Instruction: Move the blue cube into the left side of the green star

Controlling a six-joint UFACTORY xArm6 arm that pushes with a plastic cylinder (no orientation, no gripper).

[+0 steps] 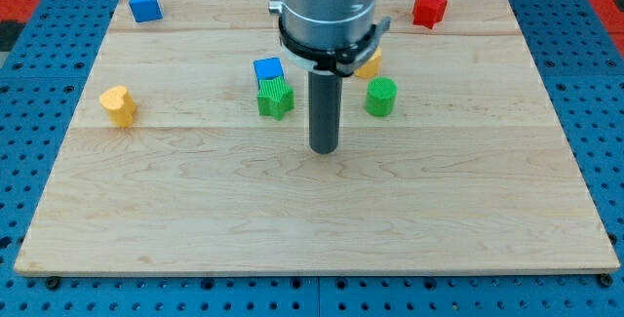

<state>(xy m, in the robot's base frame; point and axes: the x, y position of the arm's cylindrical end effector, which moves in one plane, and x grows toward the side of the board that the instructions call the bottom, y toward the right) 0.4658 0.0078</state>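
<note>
The blue cube (268,68) sits just above the green star (275,97), touching its top edge, a little left of the board's centre. My tip (324,148) rests on the board to the lower right of the green star, apart from both blocks. The rod rises from it into the arm's grey body at the view's top.
A green cylinder (380,97) stands right of the rod. A yellow block (369,63) is partly hidden behind the arm. A yellow heart (118,104) lies at the left, a blue block (144,5) at the top left, a red block (428,9) at the top right.
</note>
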